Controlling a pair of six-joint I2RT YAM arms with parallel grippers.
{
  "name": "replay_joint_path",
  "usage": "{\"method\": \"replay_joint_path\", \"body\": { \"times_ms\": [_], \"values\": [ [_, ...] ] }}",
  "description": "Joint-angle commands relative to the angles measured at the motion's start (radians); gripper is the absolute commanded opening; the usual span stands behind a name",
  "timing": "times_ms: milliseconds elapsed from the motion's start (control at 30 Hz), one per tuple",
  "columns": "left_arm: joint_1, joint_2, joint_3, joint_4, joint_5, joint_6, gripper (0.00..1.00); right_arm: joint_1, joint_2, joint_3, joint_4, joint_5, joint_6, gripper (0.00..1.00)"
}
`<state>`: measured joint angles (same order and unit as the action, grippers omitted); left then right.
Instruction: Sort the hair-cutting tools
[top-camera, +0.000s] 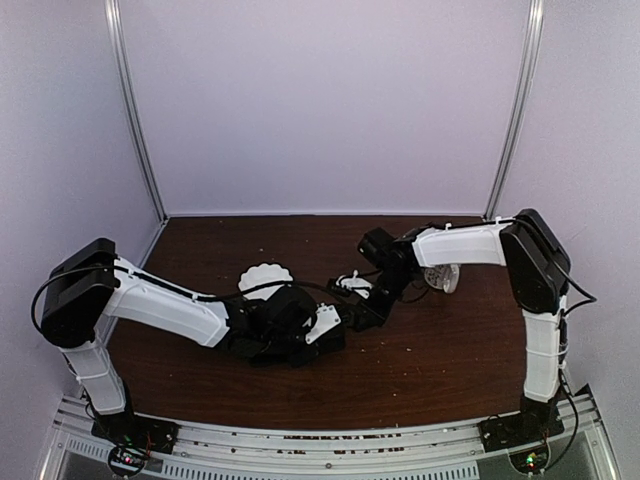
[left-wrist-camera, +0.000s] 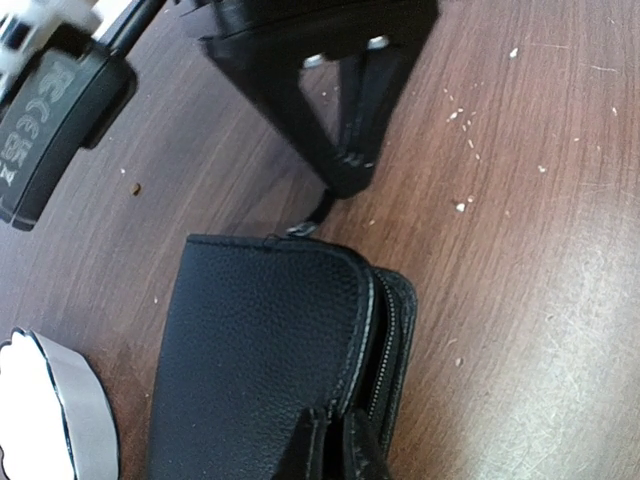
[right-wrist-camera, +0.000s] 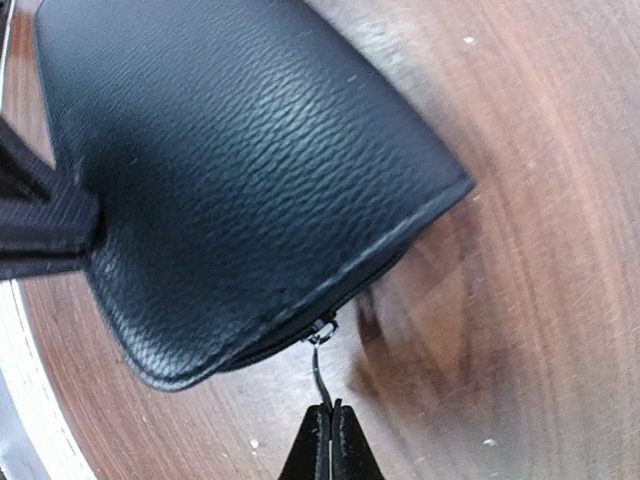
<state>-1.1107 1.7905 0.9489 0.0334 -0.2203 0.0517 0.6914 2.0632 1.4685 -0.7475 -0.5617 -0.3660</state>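
- Two tools, both clenched, both on the one black case (right-wrist-camera: 230, 170).
- Right tool (right-wrist-camera: 328, 420): fingers pressed flat together, pinching the thin metal zipper pull (right-wrist-camera: 318, 365) midway along one end of the case. The pull runs straight from the slider to the fingertips.
- Left tool (left-wrist-camera: 335, 455): closed on the case's edge beside the zip track, at the end away from the right tool, with a fold of the flap between its fingers.
- Right arm: lower link upright from its base, elbow high at the right, forearm reaching left and down toward mid-surface.
- Left arm: elbow raised at the far left, forearm sloping low to the right. The two tools sit near each other.
- Case: black, pebble-grained like leather, rounded corners, stitched seam, lying flat. The zip is parted along one side, showing a dark gap.
- Surface (left-wrist-camera: 540, 250): dark brown wood grain, slightly glossy, flecked with pale crumbs.
- White scalloped bowl (top-camera: 265, 274): just behind the left tool, near the case.
- Pale rounded object (top-camera: 445, 278) beside the right forearm: too small to identify.
- Hair-cutting tools: not made out in any view, so I cannot tell where they lie.
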Motion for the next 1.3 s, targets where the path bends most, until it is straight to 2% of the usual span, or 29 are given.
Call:
{"method": "replay_joint_path", "body": {
  "times_ms": [0, 267, 467, 567, 700, 867, 1033, 1267],
  "values": [
    [0.035, 0.024, -0.023, -0.091, -0.098, -0.037, 0.00, 0.000, -0.106, -0.105, -0.062, -0.012, -0.050, 0.00],
    [0.043, 0.052, -0.002, -0.101, -0.107, -0.051, 0.00, 0.078, -0.151, -0.194, -0.064, -0.029, -0.077, 0.00],
    [0.043, 0.030, 0.000, -0.089, -0.101, -0.075, 0.00, 0.116, -0.110, -0.140, -0.054, -0.182, -0.024, 0.00],
    [0.039, -0.032, -0.010, -0.100, -0.077, -0.087, 0.01, 0.094, -0.103, -0.117, -0.060, -0.175, -0.010, 0.00],
    [0.018, -0.170, -0.047, -0.135, -0.089, -0.096, 0.41, 0.012, -0.114, -0.115, -0.056, -0.148, 0.005, 0.00],
    [0.021, -0.296, -0.071, -0.203, -0.150, -0.123, 0.67, -0.068, -0.087, -0.066, -0.065, -0.061, -0.001, 0.00],
    [0.059, -0.267, -0.046, -0.283, -0.215, -0.176, 0.70, -0.137, -0.020, 0.042, -0.077, 0.012, 0.016, 0.00],
    [0.108, -0.172, -0.026, -0.292, -0.122, -0.271, 0.71, -0.121, -0.005, 0.058, -0.062, -0.012, 0.030, 0.00]
  ]
}}
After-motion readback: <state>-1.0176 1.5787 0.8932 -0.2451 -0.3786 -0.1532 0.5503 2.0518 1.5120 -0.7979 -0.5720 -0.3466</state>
